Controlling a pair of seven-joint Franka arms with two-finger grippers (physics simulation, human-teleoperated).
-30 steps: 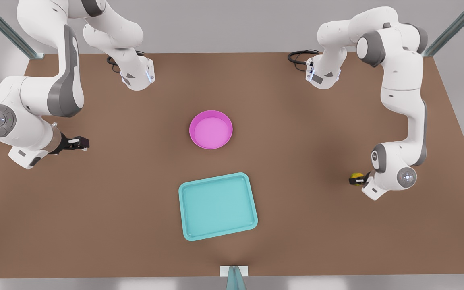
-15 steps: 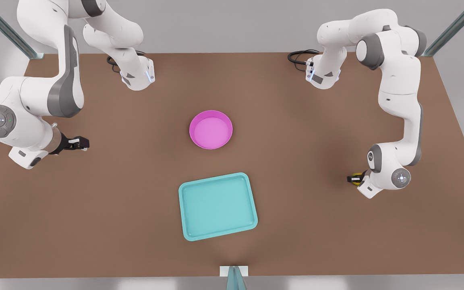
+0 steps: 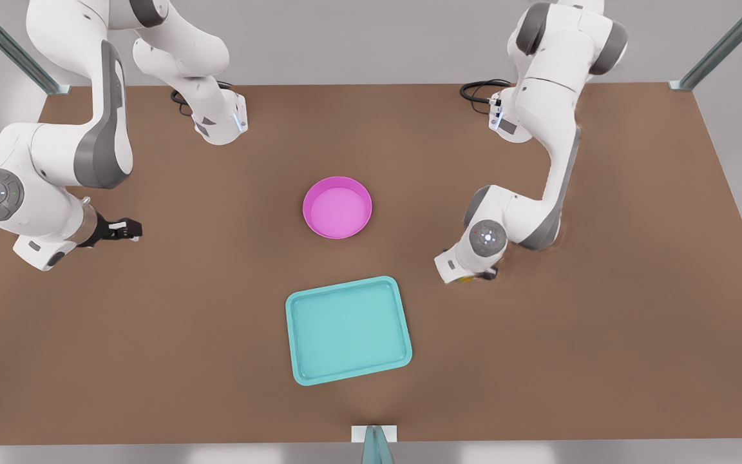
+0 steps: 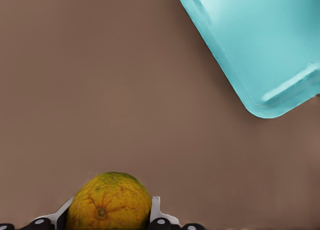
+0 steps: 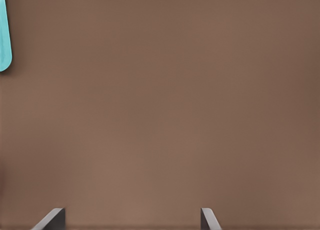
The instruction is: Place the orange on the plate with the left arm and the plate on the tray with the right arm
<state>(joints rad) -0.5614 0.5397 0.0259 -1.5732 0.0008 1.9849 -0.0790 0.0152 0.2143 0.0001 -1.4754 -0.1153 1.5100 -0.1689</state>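
The yellow-orange, green-patched orange [image 4: 109, 202] sits between the fingers of my left gripper [image 4: 107, 217], which is shut on it. In the front view this gripper [image 3: 478, 277] hangs under its wrist, to the right of the gap between plate and tray, and just a sliver of the orange [image 3: 466, 280] shows. The magenta plate [image 3: 337, 207] lies at the table's centre with nothing in it. Nearer the front edge lies the teal tray [image 3: 348, 330], whose corner [image 4: 260, 45] is close to the orange. My right gripper [image 3: 127, 229] waits open at the front view's left, its fingers [image 5: 207, 219] wide apart over bare table.
The brown table [image 3: 216, 309] has open room on both sides of the tray and plate. Both arm bases [image 3: 219, 122] stand at the far edge, with a black cable [image 3: 477, 90] beside one. A tray edge [image 5: 4, 35] shows in the right wrist view.
My left arm has swung from the front view's right edge toward the centre, carrying the orange to a spot near the tray's corner. The right arm, plate and tray have not moved.
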